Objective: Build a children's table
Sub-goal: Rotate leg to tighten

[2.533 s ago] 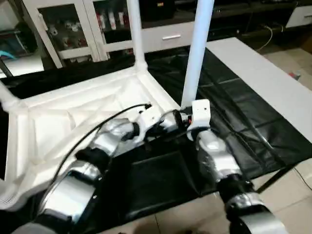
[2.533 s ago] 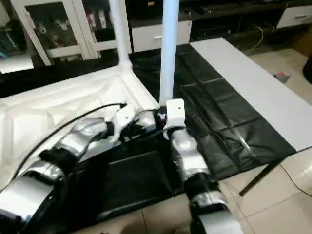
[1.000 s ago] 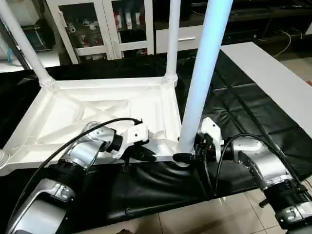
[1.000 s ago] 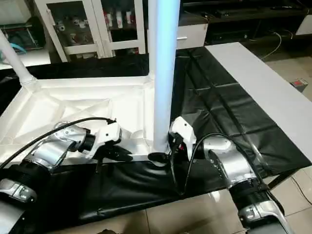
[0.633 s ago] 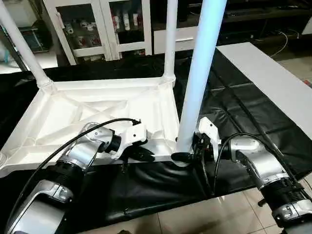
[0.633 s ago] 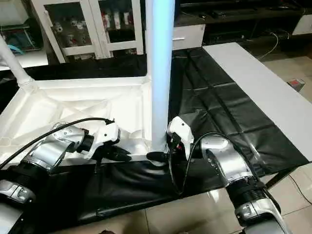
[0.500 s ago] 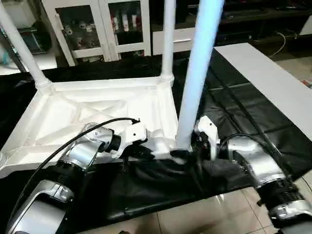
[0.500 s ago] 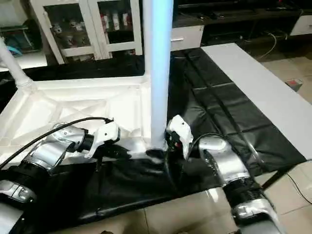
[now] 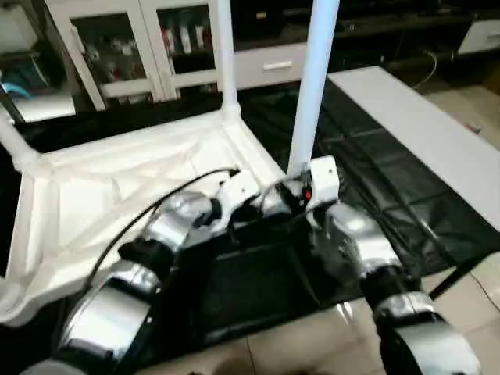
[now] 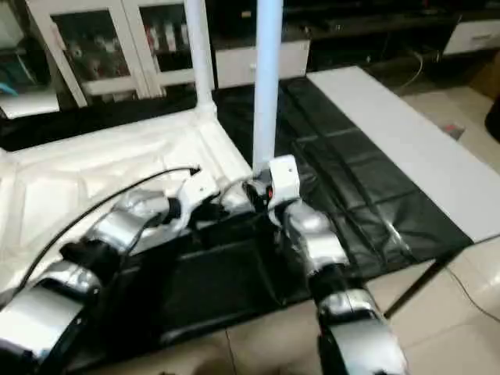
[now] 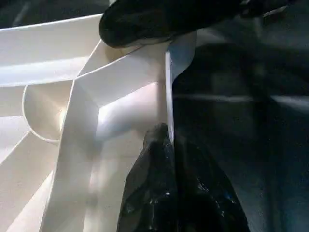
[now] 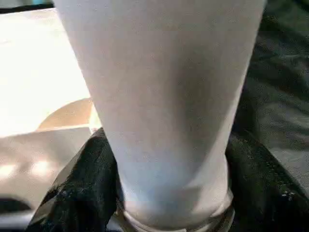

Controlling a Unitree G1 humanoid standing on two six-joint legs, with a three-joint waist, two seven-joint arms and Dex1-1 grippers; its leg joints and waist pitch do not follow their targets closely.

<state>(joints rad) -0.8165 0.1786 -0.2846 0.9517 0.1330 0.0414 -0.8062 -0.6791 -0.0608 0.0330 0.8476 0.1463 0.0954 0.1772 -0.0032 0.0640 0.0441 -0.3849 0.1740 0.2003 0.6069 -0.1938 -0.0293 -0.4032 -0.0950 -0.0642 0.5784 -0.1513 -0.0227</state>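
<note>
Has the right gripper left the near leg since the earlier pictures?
No. The right gripper still clasps the near leg at the same table top corner.

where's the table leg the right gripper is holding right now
The white tubular leg stands upright in the near right corner socket of the upturned white plastic tabletop, the right gripper clasping its base.

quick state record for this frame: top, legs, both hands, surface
table top: upside down, ribbed underside up, on the black cloth
near leg: upright in the near right corner socket
far leg: upright in the far right corner
left-side leg: standing at a left corner, partly cut off
left hand: shut on the top's thin near rim
right hand: fingers on both sides of the near leg's base
</note>
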